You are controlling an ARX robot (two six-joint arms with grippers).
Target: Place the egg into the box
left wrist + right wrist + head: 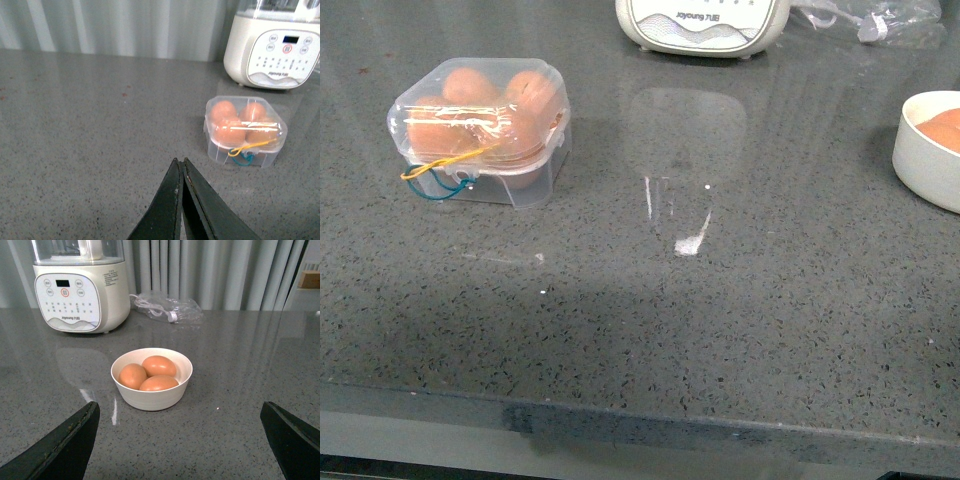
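Observation:
The clear plastic box (pixel 480 130) sits at the left of the counter with its lid down over several brown eggs; yellow and blue cords hang at its front. It also shows in the left wrist view (pixel 245 131). My left gripper (pixel 180 162) is shut and empty, above bare counter short of the box. A white bowl (pixel 151 392) holds three brown eggs; the top egg (pixel 159 365) lies at the back. The bowl shows at the right edge of the front view (pixel 925 155). My right gripper (pixel 180 425) is open and empty, short of the bowl. Neither arm shows in the front view.
A cream kitchen appliance (pixel 702 25) stands at the back of the counter, also in the right wrist view (pixel 80 285). A clear plastic bag with a cable (pixel 167 307) lies beside it. The counter's front edge (pixel 640 420) runs along the bottom of the front view.

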